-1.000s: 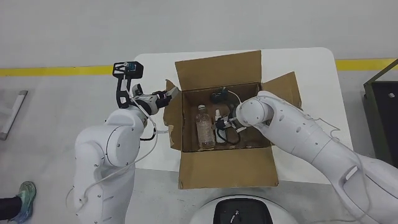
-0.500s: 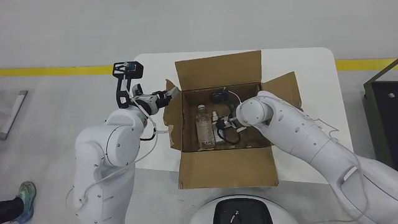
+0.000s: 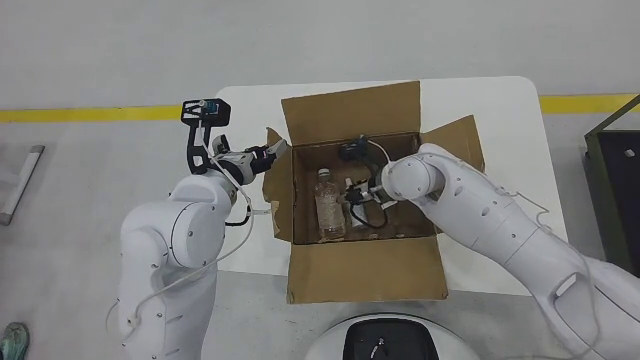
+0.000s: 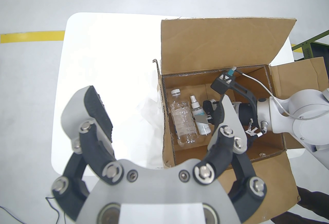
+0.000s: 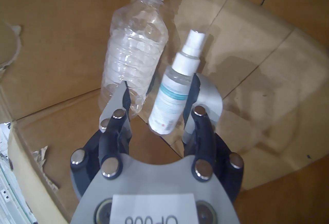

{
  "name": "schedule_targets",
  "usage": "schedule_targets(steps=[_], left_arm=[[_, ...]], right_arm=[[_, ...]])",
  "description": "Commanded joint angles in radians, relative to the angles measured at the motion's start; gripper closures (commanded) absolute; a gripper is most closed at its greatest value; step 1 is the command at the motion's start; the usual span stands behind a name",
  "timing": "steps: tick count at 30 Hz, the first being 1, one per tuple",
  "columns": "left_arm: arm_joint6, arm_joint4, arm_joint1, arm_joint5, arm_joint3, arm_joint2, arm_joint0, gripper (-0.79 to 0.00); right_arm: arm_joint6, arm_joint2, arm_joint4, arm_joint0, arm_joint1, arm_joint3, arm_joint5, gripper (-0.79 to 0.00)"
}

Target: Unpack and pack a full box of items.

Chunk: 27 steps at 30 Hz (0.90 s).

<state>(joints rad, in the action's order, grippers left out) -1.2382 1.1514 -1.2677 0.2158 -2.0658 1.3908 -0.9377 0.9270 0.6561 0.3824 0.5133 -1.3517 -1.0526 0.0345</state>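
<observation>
The box (image 3: 350, 115) of brown cardboard stands open on the white table (image 3: 480, 110), roughly at its middle, with its flaps folded outward. To its left, the left gripper (image 4: 156, 94) hangs above the table just outside the box's left wall. Its two fingers are spread wide with nothing between them.

Inside the box, near the left wall, a clear water bottle (image 5: 133, 55) with a white cap lies flat on the cardboard floor, cap toward the far wall. Just to its right lies a small spray bottle (image 5: 174, 89), its white pump head pointing the same way and a teal band on its label. The two lie nearly parallel and close together; whether they touch I cannot tell.

The right gripper (image 5: 160, 83) is down inside the box, low over the floor, its fingers parted and set astride the spray bottle's body. One finger sits right against the bottle's outer side. The other stands over the lower part of the water bottle, with a gap left to the spray bottle — so nothing is clamped. The right arm comes in over the box's right wall. On the floor beyond the table a yellow line (image 3: 100, 113) runs across.
</observation>
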Motion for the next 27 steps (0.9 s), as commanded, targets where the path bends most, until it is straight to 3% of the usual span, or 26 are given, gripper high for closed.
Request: schedule_targets(steps=[1,3,5,7,9,11,13,21,27], left_arm=[[0.000,0.000,0.000,0.000,0.000,0.000,0.000,-0.785],[0.000,0.000,0.000,0.000,0.000,0.000,0.000,-0.785],[0.000,0.000,0.000,0.000,0.000,0.000,0.000,-0.785],[0.000,0.000,0.000,0.000,0.000,0.000,0.000,-0.785],[0.000,0.000,0.000,0.000,0.000,0.000,0.000,-0.785],[0.000,0.000,0.000,0.000,0.000,0.000,0.000,-0.785],[0.000,0.000,0.000,0.000,0.000,0.000,0.000,-0.785],[0.000,0.000,0.000,0.000,0.000,0.000,0.000,-0.785],[0.000,0.000,0.000,0.000,0.000,0.000,0.000,-0.785]], right_arm=[[-0.004,0.032,0.021,0.023,0.017,-0.066,-0.008,-0.631],[0.002,0.077,0.055,0.055,0.041,-0.154,-0.006,-0.693],[0.008,0.134,0.091,0.109,0.070,-0.252,-0.013,-0.671],[-0.015,0.209,0.126,0.171,0.099,-0.375,-0.026,-0.403],[-0.025,0.289,0.177,0.243,0.128,-0.496,-0.045,-0.277],[-0.040,0.376,0.210,0.321,0.153,-0.613,-0.060,-0.077],[-0.062,0.466,0.238,0.397,0.175,-0.703,-0.092,0.000],[-0.132,0.838,0.410,0.716,0.239,-1.004,-0.172,0.000],[-0.158,1.076,0.490,0.928,0.259,-1.117,-0.218,0.000]])
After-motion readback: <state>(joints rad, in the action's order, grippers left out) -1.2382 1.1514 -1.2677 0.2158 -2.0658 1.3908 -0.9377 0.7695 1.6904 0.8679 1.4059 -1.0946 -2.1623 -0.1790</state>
